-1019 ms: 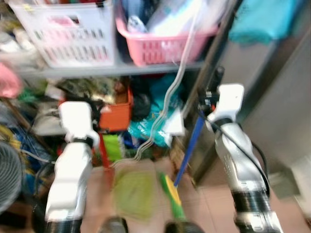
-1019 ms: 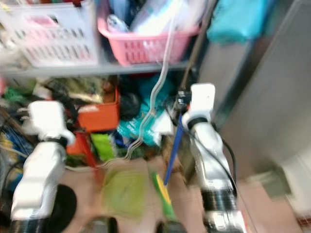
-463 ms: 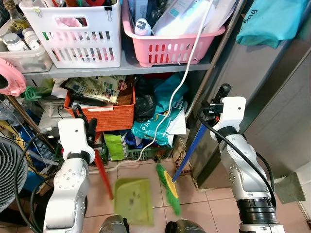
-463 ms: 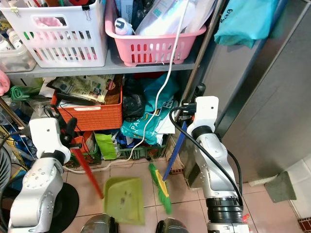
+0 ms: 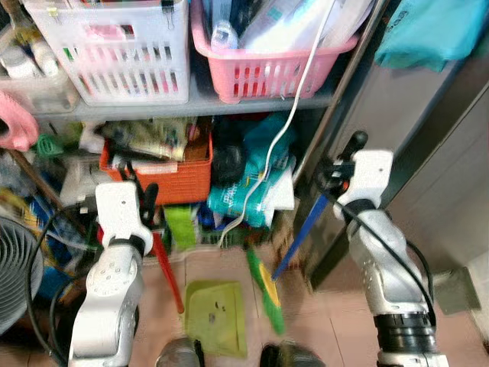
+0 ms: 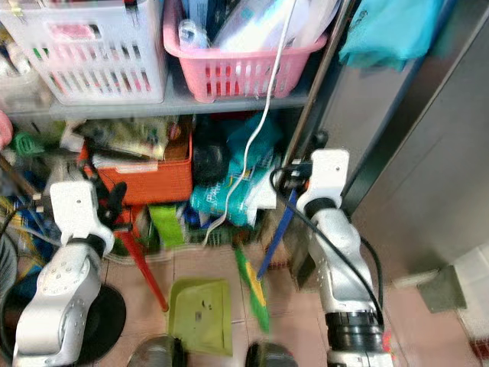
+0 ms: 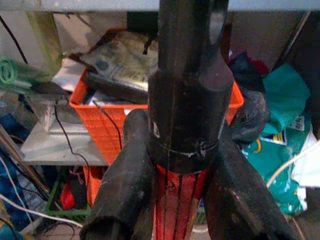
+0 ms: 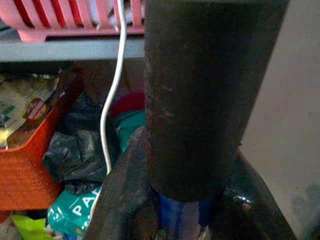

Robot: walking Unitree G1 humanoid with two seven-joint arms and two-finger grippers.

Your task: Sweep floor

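Two tools gripped, left gripper (image 7: 170, 200) clamped on dustpan handle (image 5: 166, 271), green dustpan (image 5: 216, 329) below it, right gripper (image 8: 182, 210) closed around broom handle (image 5: 302, 233), bristles (image 5: 265, 290) down-left of it.

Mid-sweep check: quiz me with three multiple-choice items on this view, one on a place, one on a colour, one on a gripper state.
1. Where does the green dustpan lie?
A. on the floor tiles before the shelf
B. in the pink basket
C. on the grey shelf board

2. What colour is the broom handle in the right gripper?
A. red
B. blue
C. white

3. What is the left gripper doing?
A. hanging open
B. shut on the red dustpan handle
C. shut on the white cable

Answers:
1. A, it lies flat on the tiles between the robot's arms.
2. B, a blue shaft runs down to the green bristles.
3. B, the left wrist view shows both fingers clamping the red shaft.
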